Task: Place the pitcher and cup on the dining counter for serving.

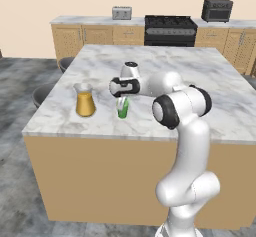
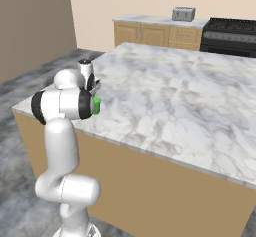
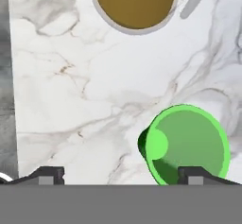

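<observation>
While the gripper (image 3: pixel 122 175) hangs with its jaws spread wide, gripping nothing, the green cup (image 1: pixel 122 108) stands upright at centre frame on the dining counter (image 1: pixel 215 111), empty; the pitcher (image 1: pixel 85 100), also upright, holds yellow-orange liquid to its left.

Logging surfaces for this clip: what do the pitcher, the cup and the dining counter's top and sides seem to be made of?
Pitcher: clear glass, apparently; the yellow-orange liquid shows through its wall.
Cup: opaque, uniformly bright green, smooth; plastic or glazed ceramic, hard to say which.
Dining counter: white-grey veined top reads as polished marble; the plain tan sides look like wood or laminate, with no grain visible.
</observation>
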Robot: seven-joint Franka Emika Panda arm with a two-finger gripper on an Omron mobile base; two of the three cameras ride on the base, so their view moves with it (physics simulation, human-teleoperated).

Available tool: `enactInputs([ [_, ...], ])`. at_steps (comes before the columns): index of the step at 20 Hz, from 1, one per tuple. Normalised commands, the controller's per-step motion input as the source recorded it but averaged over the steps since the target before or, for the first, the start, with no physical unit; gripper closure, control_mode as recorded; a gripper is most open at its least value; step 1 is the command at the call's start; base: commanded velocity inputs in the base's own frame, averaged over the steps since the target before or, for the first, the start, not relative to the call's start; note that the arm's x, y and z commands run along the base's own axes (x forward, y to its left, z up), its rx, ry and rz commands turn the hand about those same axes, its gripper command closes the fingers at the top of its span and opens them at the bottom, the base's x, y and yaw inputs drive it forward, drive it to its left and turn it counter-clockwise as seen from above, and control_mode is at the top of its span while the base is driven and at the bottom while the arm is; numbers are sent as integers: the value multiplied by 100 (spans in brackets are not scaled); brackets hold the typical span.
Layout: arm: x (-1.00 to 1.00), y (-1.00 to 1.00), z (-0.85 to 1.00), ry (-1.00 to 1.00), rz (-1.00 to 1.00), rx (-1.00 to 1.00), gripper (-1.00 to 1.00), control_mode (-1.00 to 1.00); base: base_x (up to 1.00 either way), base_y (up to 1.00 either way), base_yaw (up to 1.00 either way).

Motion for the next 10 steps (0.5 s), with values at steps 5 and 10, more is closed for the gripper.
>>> enactInputs([
  [5,-100,-2,60,-17,-9,0,-100,-100,0,0,0],
  [10,-100,-9,63,-24,-10,0,-100,-100,0,0,0],
])
